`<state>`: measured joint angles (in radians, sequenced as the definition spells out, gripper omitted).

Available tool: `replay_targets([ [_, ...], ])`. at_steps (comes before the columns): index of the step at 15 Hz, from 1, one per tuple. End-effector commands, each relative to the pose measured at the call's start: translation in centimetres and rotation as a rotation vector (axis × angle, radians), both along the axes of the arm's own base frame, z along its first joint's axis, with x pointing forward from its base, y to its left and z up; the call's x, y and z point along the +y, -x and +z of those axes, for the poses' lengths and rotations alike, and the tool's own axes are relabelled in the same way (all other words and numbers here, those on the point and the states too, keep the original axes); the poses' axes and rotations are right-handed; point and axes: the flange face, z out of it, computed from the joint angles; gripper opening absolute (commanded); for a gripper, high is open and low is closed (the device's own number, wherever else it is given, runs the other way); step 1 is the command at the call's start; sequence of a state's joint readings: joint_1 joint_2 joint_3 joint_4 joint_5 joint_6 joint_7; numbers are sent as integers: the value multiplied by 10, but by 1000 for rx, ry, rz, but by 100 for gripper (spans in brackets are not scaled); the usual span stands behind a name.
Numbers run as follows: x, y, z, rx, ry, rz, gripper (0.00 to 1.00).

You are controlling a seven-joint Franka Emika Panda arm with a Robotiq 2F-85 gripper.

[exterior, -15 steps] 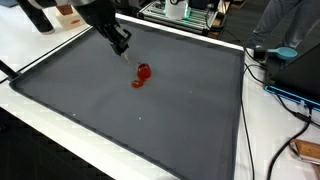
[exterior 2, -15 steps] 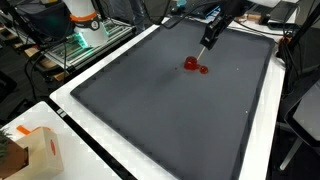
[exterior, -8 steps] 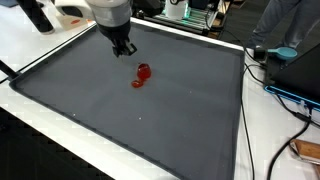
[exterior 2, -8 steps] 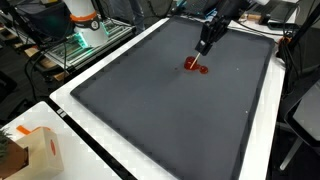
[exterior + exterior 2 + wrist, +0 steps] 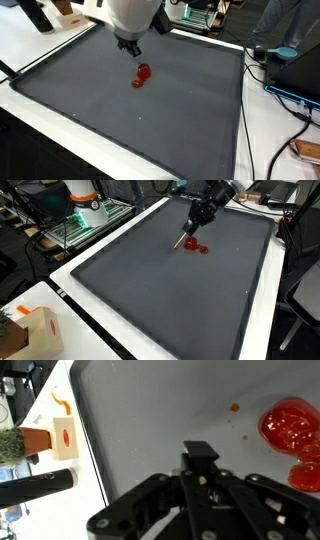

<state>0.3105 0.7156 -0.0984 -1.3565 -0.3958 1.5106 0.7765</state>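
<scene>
A glossy red blob [image 5: 142, 75] [image 5: 197, 247] lies on the dark grey mat [image 5: 150, 125] [image 5: 150, 290], with small red spots beside it. In the wrist view it fills the upper right corner [image 5: 290, 425]. My gripper [image 5: 130, 47] [image 5: 191, 222] hangs just above the mat's far part, close beside the blob. Its fingers [image 5: 200, 455] are nearly closed. In an exterior view a thin pale stick [image 5: 181, 242] slants down from them to the mat, its tip just beside the blob. The stick's lower part is hidden in the wrist view.
The mat lies on a white table [image 5: 40, 45]. A cardboard box [image 5: 35, 330] stands at one table corner. Another small box [image 5: 62, 438], a plant [image 5: 10, 448] and a black cylinder [image 5: 40, 482] sit off the mat. Cables [image 5: 285, 90] and a seated person [image 5: 290, 25] are at one side.
The arm has swung over the far part of the mat, bringing its white wrist into view. The gripper and stick have shifted a little beside the blob.
</scene>
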Motion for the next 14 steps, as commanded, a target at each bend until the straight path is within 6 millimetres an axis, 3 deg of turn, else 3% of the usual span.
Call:
replay_targets([
  [1, 0, 8, -14, 43, 82, -36, 3],
  [14, -6, 11, -47, 92, 119, -87, 3],
])
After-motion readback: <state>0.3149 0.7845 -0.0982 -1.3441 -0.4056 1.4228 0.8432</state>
